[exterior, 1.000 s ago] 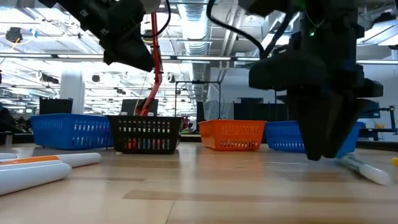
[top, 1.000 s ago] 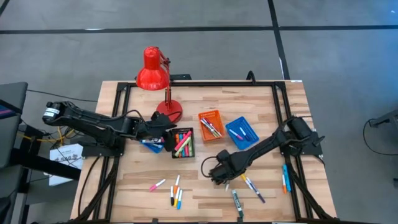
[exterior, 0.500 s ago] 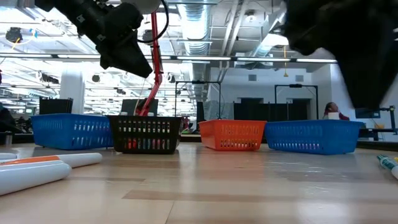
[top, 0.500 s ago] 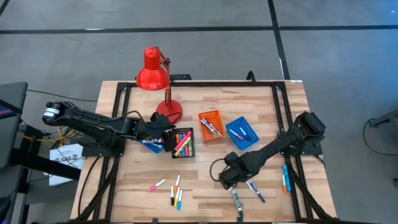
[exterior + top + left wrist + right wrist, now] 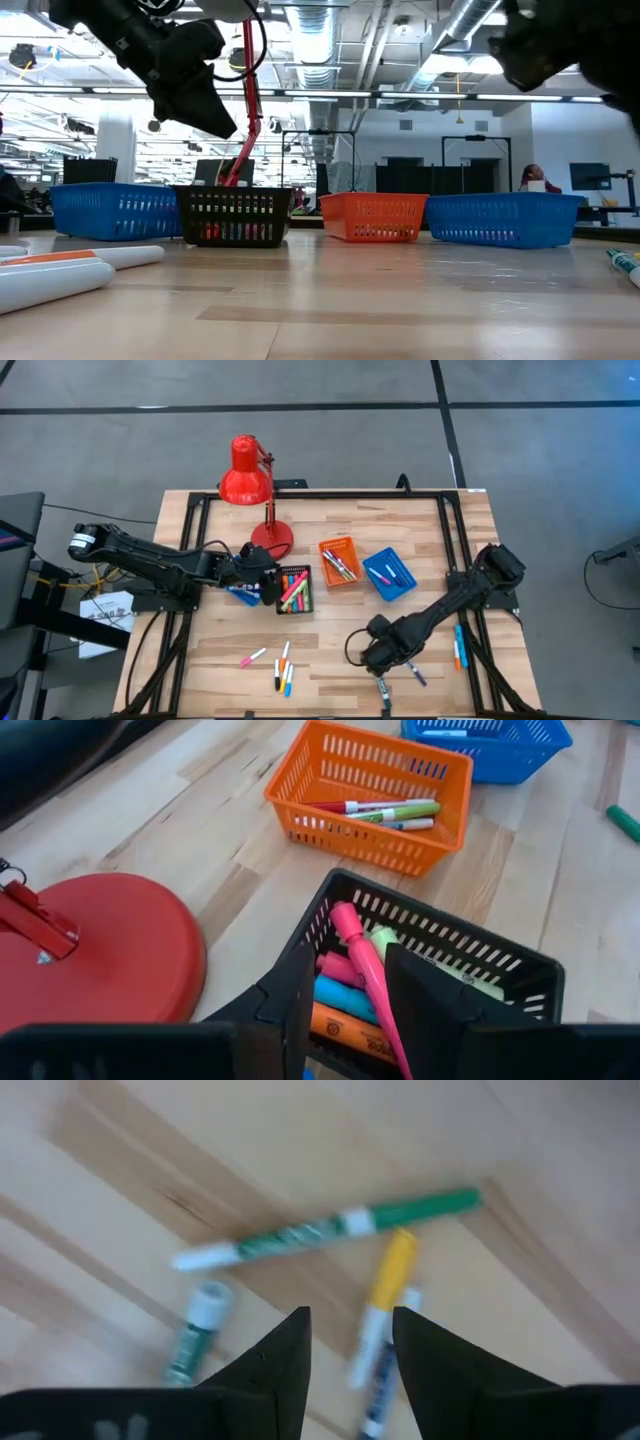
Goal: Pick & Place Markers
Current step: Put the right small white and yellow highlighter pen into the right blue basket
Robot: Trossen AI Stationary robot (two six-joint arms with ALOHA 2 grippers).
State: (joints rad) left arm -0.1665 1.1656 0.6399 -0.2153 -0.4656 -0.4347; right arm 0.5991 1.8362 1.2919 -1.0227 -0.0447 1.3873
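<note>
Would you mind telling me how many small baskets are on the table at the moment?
4: a blue basket under the left arm, a black basket beside it, an orange basket mid-table, and another blue basket to its right.

A red lamp (image 5: 245, 475) stands on pale striped wood table (image 5: 420, 520). Trays: black (image 5: 294, 590) with pink, orange, green markers (image 5: 362, 970), orange (image 5: 340, 560), blue (image 5: 390, 573). A green-and-white marker (image 5: 330, 1228) and a yellow-and-white marker (image 5: 385, 1295) lie near.
</note>
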